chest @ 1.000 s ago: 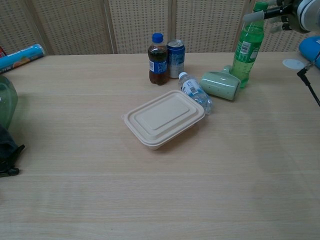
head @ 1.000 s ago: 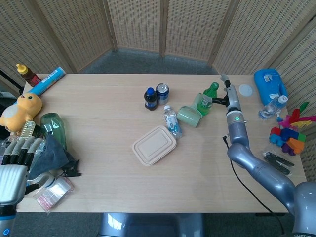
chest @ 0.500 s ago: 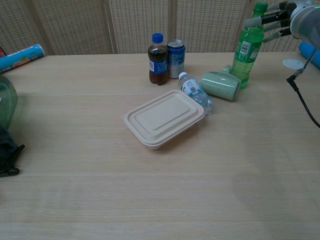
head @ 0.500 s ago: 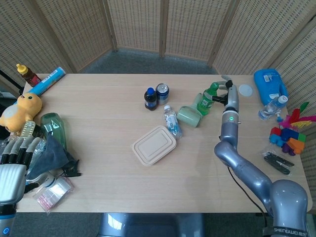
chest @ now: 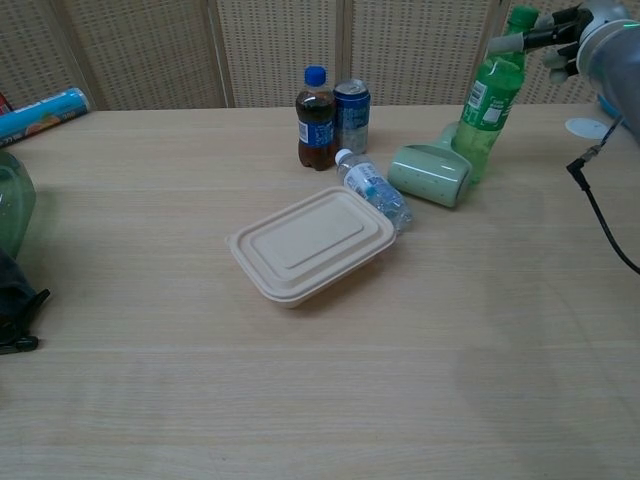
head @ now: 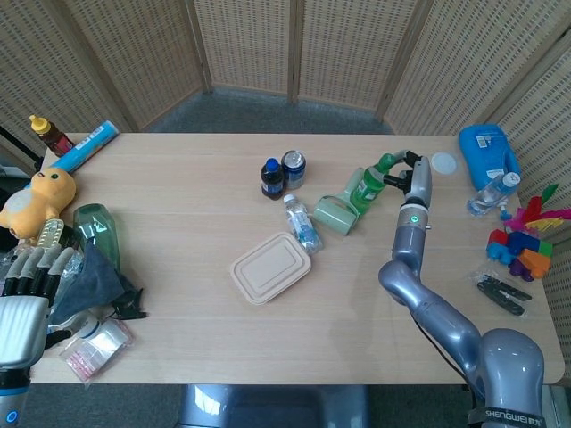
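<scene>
Two hands are in view. The right hand point(chest: 553, 38) sits at the neck of the green bottle point(chest: 487, 93), fingers point(chest: 512, 43) closed around it from the right, gripping it. The green bottle stands tilted toward the right on the far right part of the table point(head: 178, 214), its base pressed against the pale green cup point(chest: 430, 173) lying on its side. Just left of the cup lies a small clear water bottle point(chest: 373, 189), touching the corner of the closed beige lunch box point(chest: 311, 243). Behind these stand a dark cola bottle point(chest: 316, 119) and a blue can point(chest: 351, 117), side by side. Bare tabletop runs from the lunch box to the near edge and leftward across the middle. The left hand point(head: 31, 278) rests at the near left edge, fingers straight and apart, holding nothing, beside a dark cloth point(head: 89, 278) and a green glass bottle point(head: 96, 230). Along the left edge sit a yellow plush duck point(head: 37, 201) and a blue tube point(head: 86, 147); a blue jug point(head: 487, 152) stands at the far right corner.
</scene>
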